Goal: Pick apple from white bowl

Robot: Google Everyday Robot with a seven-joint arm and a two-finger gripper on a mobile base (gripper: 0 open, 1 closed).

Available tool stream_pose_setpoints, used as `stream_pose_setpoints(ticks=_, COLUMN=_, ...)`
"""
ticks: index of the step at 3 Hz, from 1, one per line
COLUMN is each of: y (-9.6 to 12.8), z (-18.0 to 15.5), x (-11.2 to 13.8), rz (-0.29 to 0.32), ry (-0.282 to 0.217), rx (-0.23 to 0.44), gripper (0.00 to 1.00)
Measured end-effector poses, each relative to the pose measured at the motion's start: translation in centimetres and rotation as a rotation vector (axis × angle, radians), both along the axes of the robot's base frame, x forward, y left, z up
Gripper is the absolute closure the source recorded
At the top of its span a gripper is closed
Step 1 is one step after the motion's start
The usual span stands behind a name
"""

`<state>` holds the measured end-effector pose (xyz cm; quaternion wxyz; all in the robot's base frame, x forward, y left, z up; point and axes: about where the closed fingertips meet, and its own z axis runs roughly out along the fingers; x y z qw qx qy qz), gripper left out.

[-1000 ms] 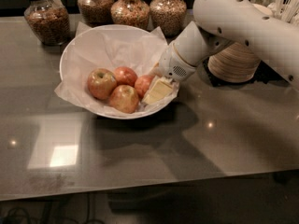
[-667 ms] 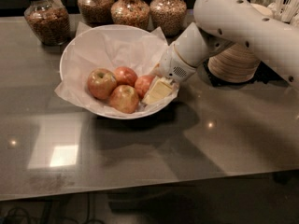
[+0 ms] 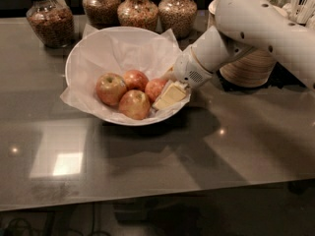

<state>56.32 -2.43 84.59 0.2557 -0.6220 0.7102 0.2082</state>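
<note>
Gripper [image 3: 170,96] low inside the right part of the white bowl [image 3: 93,43], pale tip just beside the apple [image 3: 155,88], perhaps touching its right flank. Cannot tell how far open, nor if holding anything yet.

Compared with one second ago, a small change: arm, gripper and apple slightly farther right. Probably a grasp in closing or in adjustment, lift not yet begun. Task judged about half done, with the apple down on the crinkled paper [image 3: 123,48] in the bowl.

Around the apple, three others: a red one [image 3: 135,78] touching it on the left, a red-yellow one [image 3: 134,103] in front, a yellow-green one [image 3: 110,88] farther left. Some risk of pushing these neighbours during the lift.

Behind the bowl, a row of glass jars [image 3: 138,11] with brown grains or nuts. To the right, partly behind the arm, a stack of paper bowls [image 3: 248,73]. No brand, label or writing readable anywhere.
</note>
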Motion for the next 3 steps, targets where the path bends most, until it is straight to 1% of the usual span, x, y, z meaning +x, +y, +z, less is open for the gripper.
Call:
stream_pose_setpoints(ticks=1, y=-1.0, z=4.1, x=0.3, rz=0.027, ry=-0.057, rx=0.077, gripper=1.0)
stream_pose_setpoints(ticks=2, y=-2.3, z=9.3, x=0.9, rz=0.06, ry=-0.13, rx=0.151, gripper=1.0)
stream_pose_setpoints(ticks=3, y=-2.6, z=12.6, x=1.4, rz=0.094, ry=-0.17, rx=0.179, gripper=1.0)
